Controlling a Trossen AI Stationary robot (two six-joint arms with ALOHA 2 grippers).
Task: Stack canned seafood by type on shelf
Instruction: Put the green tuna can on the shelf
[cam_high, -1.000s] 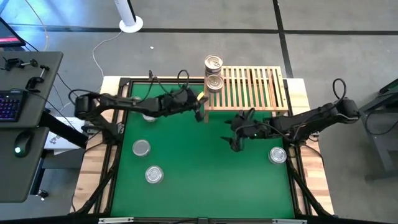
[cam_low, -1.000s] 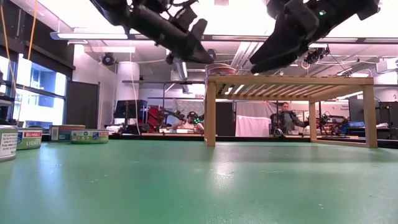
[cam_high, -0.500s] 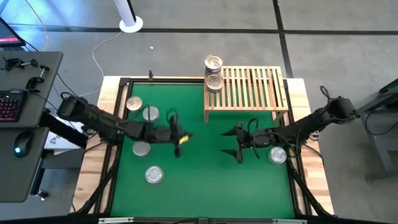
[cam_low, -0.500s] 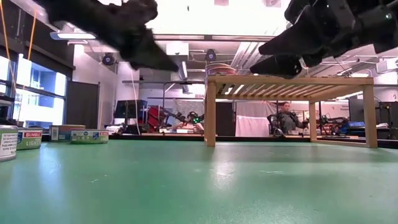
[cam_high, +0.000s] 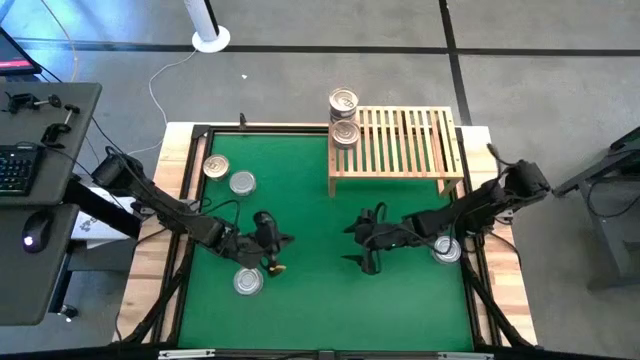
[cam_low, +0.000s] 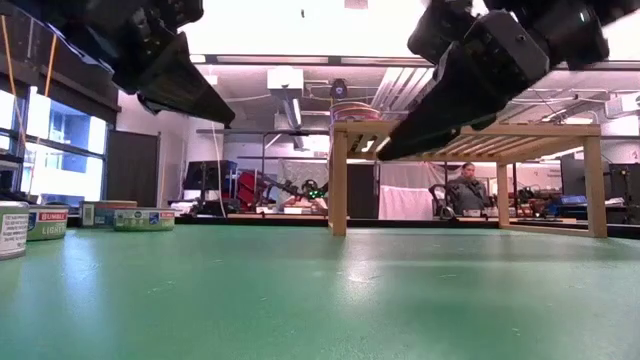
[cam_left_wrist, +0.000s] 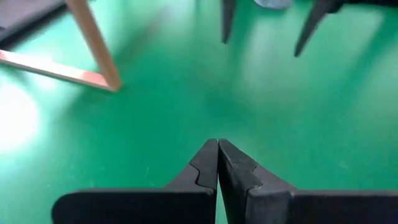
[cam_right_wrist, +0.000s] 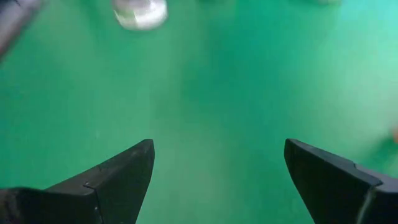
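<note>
Tins of seafood, small, round and silver-lidded, are spread across two places. We count two at the left end of the low light-wood slatted shelf, one behind the other as seen from above; we cannot tell whether either sits on top of another. The rest lie on the green tabletop: two near the far left corner, two toward the near left, one just beside the left arm and one hidden under it, and one on the right, partly covered by the right arm. In the low view, labelled tins stand at the left edge.

We see the left claw low over the tabletop, left of centre, its two dark fingers pressed together with nothing between them. The right claw faces it from the right of centre, its fingers spread wide apart and empty.

We judge that sorting is only begun, since most tins are off the shelf. Neither claw is on a tin. The spread right claw suits an approach to a tin; the nearest is the one beneath its own arm. The left claw must part its fingers before it can take the tin beside it.
</note>
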